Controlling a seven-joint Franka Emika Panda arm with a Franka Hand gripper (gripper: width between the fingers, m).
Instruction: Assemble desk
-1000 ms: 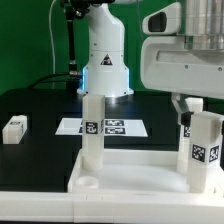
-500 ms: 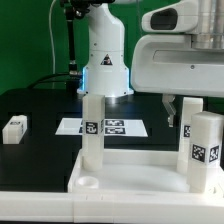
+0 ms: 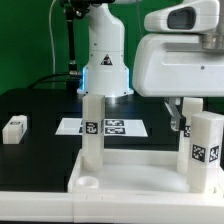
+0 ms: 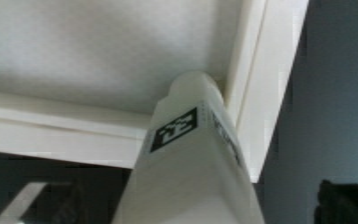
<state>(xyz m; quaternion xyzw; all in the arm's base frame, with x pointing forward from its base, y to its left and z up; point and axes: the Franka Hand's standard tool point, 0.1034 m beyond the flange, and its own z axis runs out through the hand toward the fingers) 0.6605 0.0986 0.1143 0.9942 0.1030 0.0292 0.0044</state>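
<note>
Gripper (image 3: 184, 118) hangs over the desk's tabletop (image 3: 140, 172) toward the exterior view's right, jaws apart and clamped on nothing. At about four o'clock from the gripper the nearest leg (image 3: 205, 152) stands upright on the tabletop. Its top is just beside the one dark finger (image 3: 175, 112) that shows clearly, with a thin gap between them.

Wrist view: the nearest leg (image 4: 190, 150) runs lengthwise through the picture, marker face showing, with the tabletop (image 4: 87, 60) and its raised rim behind. Dim dark shapes flank the leg, both clear of it; too blurred to name.

At about nine o'clock from the gripper, well apart, the second leg (image 3: 92, 128) stands upright on the tabletop. At its six o'clock is an open corner socket (image 3: 85, 183). Far out at nine o'clock the third leg (image 3: 14, 128) lies loose on the black table (image 3: 40, 105). Beyond the tabletop the marker board (image 3: 115, 127) lies flat, seen behind the second leg.

Pose: the arm (image 3: 180, 60) shows a bulky wrist housing at twelve o'clock above the gripper, hand pointing straight down. The base column (image 3: 105, 50) stands upright on the far side of the table.
</note>
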